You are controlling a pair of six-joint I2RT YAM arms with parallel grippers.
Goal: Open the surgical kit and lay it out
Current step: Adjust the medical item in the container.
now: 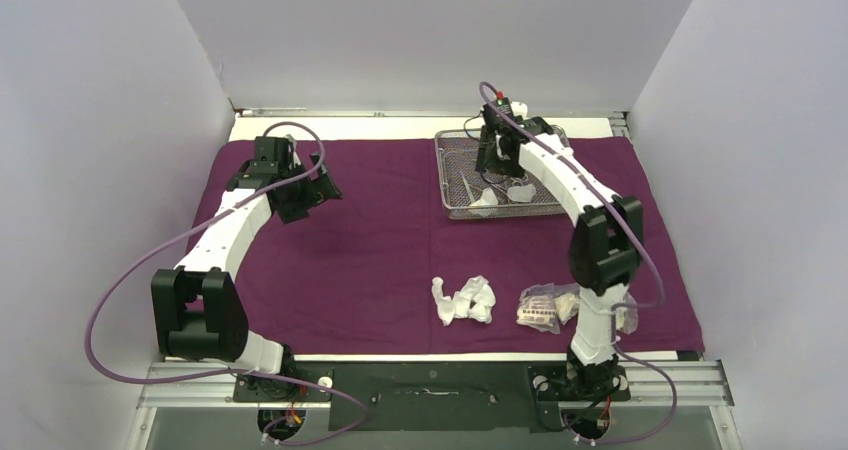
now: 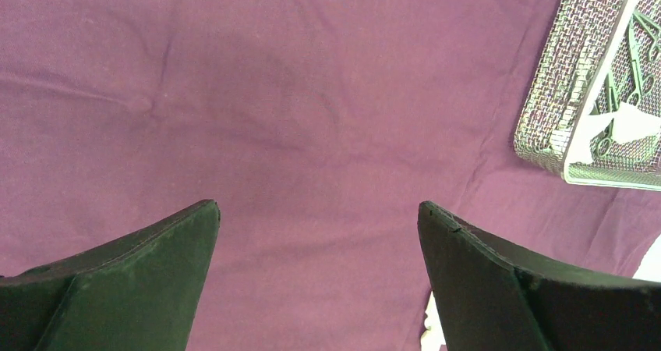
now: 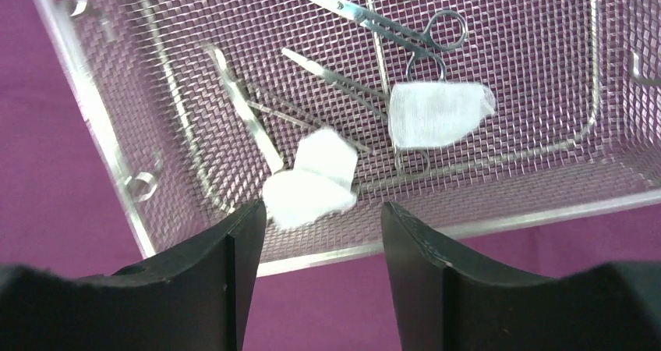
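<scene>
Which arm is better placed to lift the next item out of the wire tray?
Right. The right gripper hangs open directly over the tray, a white gauze wad just ahead of it. The left gripper is open too, but hovers over bare purple cloth, off to the tray's side.

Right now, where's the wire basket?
In the top view, the wire-mesh tray sits at the far edge of the purple cloth, right of centre, beneath the right gripper.

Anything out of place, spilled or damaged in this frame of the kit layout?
Nothing spilled or damaged. Only untidy: in the mesh tray, one gauze piece lies over part of the forceps and a second gauze piece covers the tweezers' end.
</scene>
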